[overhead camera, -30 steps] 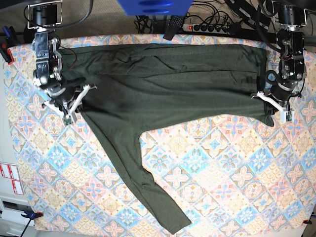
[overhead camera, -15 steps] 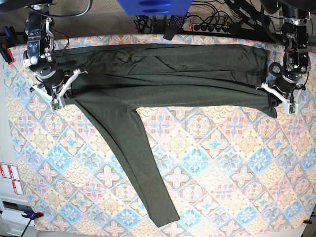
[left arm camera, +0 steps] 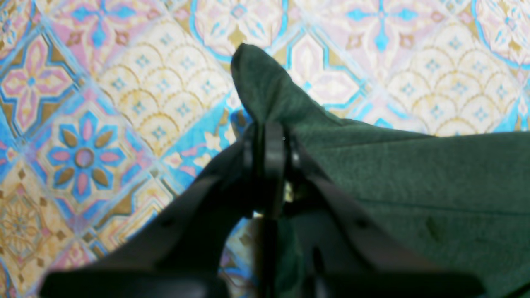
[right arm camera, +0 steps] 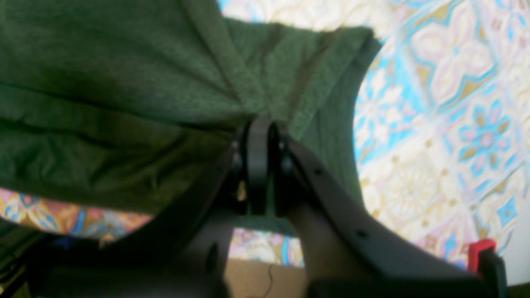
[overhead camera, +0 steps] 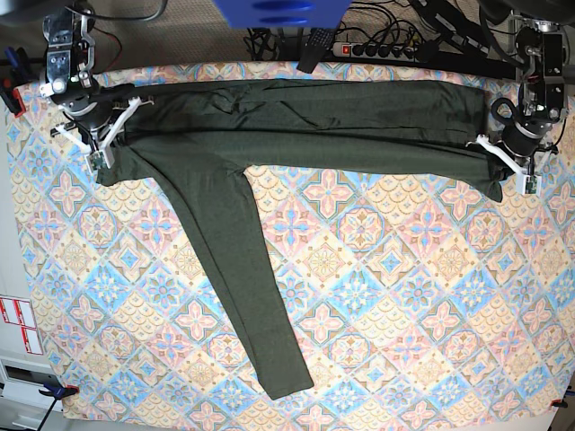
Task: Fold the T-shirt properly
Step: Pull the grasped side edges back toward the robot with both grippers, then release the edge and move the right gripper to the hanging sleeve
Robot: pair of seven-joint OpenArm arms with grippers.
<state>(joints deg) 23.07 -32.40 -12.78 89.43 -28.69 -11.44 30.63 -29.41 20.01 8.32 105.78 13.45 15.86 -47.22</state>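
Olive long-sleeved T-shirt (overhead camera: pixel 296 121) stretched in a folded band across the far side of the patterned tablecloth (overhead camera: pixel 404 305), one sleeve trailing toward the near edge, left gripper (overhead camera: pixel 508 151) and right gripper (overhead camera: pixel 101 141) each pinching an end.

T-shirt (overhead camera: pixel 296 126): dark olive-green, faintly heathered, plain, no print.
Tablecloth (overhead camera: pixel 404 305): pastel tile pattern of diamonds on cream, with pink and blue flowers, yellow-ochre scallops and turquoise outlines.
Left gripper (left arm camera: pixel 269 136): black fingers; in the base view its bracket is white.
Right gripper (right arm camera: pixel 258 132): black fingers, also on a white bracket.
Power strip (overhead camera: pixel 382 49): black, with a small red switch.
Object at the top edge (overhead camera: pixel 278 13): bright blue.
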